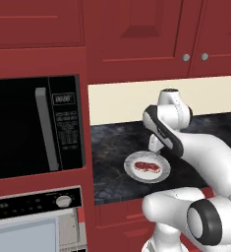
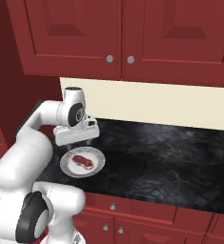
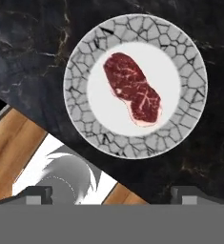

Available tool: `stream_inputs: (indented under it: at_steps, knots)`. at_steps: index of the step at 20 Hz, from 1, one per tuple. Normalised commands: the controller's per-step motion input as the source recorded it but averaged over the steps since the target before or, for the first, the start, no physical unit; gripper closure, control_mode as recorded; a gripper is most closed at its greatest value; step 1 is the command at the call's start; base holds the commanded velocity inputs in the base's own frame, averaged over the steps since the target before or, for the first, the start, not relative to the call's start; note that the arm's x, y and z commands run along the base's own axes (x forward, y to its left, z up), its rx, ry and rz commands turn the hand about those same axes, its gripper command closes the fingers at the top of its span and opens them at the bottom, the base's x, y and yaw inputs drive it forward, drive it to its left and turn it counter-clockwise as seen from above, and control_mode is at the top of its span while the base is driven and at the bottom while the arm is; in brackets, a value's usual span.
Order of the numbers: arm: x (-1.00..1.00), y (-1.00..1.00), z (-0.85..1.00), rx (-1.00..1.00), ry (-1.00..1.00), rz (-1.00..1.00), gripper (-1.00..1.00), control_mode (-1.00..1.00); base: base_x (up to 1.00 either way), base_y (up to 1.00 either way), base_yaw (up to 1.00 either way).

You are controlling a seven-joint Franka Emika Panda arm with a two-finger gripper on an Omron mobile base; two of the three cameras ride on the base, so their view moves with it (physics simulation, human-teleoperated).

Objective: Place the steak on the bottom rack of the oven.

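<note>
Hand view: gripper (image 3: 111, 195) poised over the steak (image 3: 131, 89), jaws spread wide.
Nothing sat between the fingertips (image 3: 35, 194); the meat lay untouched on a round plate (image 3: 189, 66) (crackle-patterned rim) atop the dark counter (image 3: 27, 57), oven (image 1: 36, 216) lower left.

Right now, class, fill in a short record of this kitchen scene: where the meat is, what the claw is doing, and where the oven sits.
steak: flat on the plate, untouched
plate: on the dark counter, near its front edge
claw: above the plate, tips spread, holding nothing
oven: lower left, under the microwave
</note>
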Motion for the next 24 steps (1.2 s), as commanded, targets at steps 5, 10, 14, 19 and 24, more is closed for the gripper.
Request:
stream_inputs:
  at_steps: [5,10,14,19,24]
  knots:
    - [0.03,-0.06,-0.75,-0.08,0.03,0.23,-1.00,-1.00,0.00,0.00,0.00]
    - [0.27,0.00,-0.35,0.01,0.01,0.17,-1.00,-1.00,0.00,0.00,0.00]
    - [0.34,0.00,-0.51,0.00,0.00,0.13,-1.00,-1.00,0.00,0.00,0.00]
    - [0.30,0.00,-0.36,0.00,0.00,0.06,-1.00,-1.00,0.00,0.00,0.00]
    - [0.20,0.00,-0.25,0.00,0.00,0.05,-1.00,-1.00,0.00,0.00,0.00]
